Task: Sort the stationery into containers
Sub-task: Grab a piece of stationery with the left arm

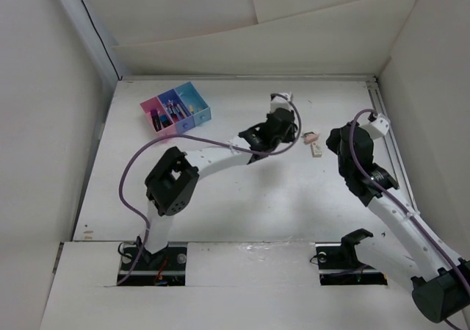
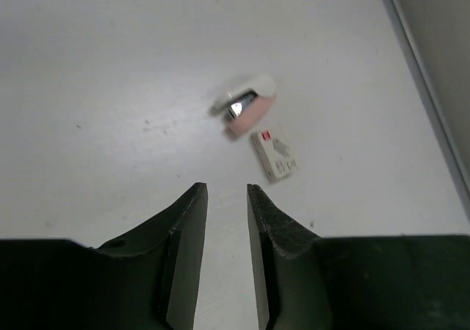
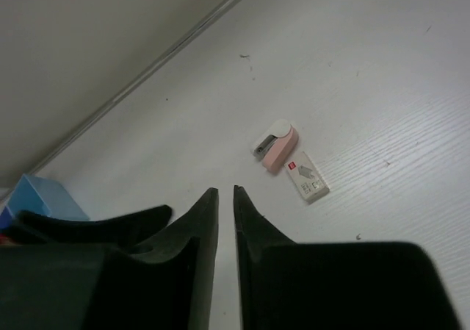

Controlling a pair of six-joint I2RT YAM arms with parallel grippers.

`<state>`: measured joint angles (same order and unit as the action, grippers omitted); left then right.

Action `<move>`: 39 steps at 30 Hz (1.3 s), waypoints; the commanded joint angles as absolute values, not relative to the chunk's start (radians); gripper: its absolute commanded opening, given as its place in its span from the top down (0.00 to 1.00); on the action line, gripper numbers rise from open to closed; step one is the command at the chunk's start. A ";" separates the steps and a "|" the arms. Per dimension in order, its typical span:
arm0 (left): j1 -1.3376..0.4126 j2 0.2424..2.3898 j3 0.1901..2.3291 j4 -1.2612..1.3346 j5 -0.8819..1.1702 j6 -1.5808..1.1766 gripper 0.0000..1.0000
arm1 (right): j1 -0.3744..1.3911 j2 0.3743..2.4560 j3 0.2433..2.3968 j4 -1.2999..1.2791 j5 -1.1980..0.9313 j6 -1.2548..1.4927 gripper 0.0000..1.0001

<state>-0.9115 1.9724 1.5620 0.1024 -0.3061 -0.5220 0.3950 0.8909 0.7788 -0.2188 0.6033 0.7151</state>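
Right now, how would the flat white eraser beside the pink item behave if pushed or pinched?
The eraser lies flat, a rectangular block, so it likely won't roll or tip. Small, so probably light: a push may slide it into the pink item close beside it.

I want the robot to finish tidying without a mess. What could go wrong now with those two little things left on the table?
1. The pink piece and the white eraser lie right beside each other, so grabbing one could knock the other away.
2. Both the left tool and the right tool point at them, so the arms might bump.
3. The tools are only slightly open, perhaps too narrow to fit around either piece.
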 commanded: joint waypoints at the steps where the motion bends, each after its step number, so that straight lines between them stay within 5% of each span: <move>1: -0.977 2.057 1.581 0.126 -0.284 -0.532 0.74 | 0.405 0.836 0.792 -0.222 0.641 0.723 0.77; 2: -0.995 2.078 1.597 0.115 -0.284 -0.532 0.72 | 0.405 0.816 0.782 -0.222 0.641 0.723 0.64; 5: -1.054 2.158 1.657 0.095 -0.314 -0.545 0.60 | 0.405 0.789 0.782 -0.222 0.632 0.723 0.50; 9: -1.089 2.238 1.730 0.084 -0.324 -0.554 0.47 | 0.405 0.758 0.782 -0.232 0.609 0.723 0.41; 31: -1.109 2.551 2.114 -0.071 -0.532 -0.563 0.36 | 0.405 0.704 0.772 -0.193 0.549 0.693 0.40; 39: -1.109 2.631 2.213 -0.089 -0.561 -0.554 0.40 | 0.405 0.704 0.772 -0.193 0.522 0.684 0.40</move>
